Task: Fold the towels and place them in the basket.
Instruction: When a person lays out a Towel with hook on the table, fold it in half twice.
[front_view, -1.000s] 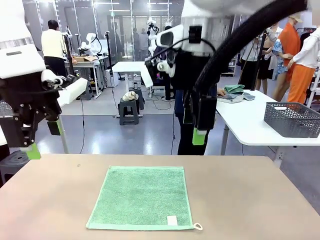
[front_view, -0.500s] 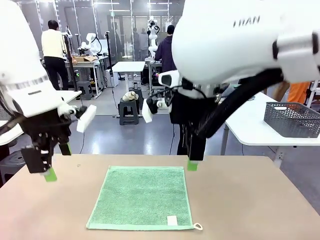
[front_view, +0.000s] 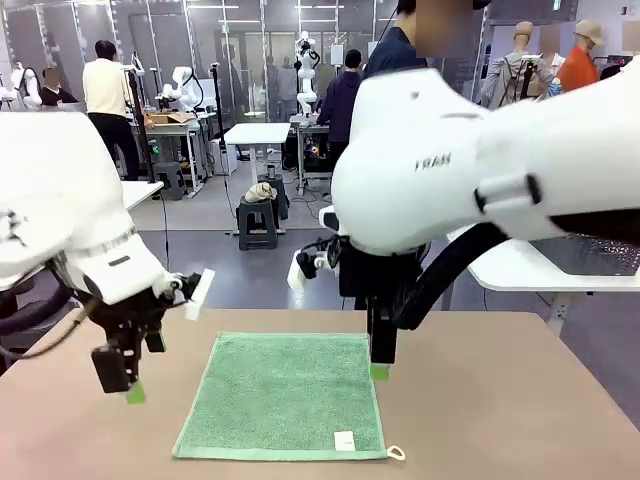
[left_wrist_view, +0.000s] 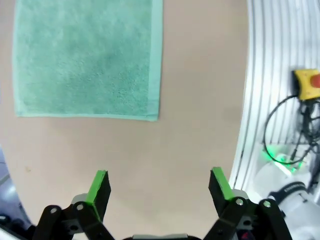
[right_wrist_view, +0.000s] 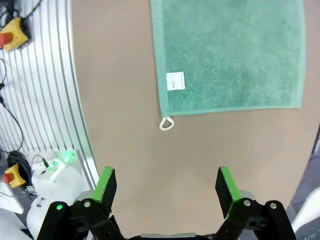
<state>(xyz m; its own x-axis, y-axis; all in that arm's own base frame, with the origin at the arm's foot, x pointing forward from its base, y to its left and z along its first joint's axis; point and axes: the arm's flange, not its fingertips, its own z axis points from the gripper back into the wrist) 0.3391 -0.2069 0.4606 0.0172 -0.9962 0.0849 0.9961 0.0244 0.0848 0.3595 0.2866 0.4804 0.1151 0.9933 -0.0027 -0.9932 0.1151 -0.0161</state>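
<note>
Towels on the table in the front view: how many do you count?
1. A mid-green square terry towel lies flat and unfolded in the middle of the tan table, with its small white label near the robot-side edge. Other towels may lie outside the pictures.

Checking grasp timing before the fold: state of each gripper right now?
Left gripper: open, holding nothing.
Right gripper: open, holding nothing.
</note>
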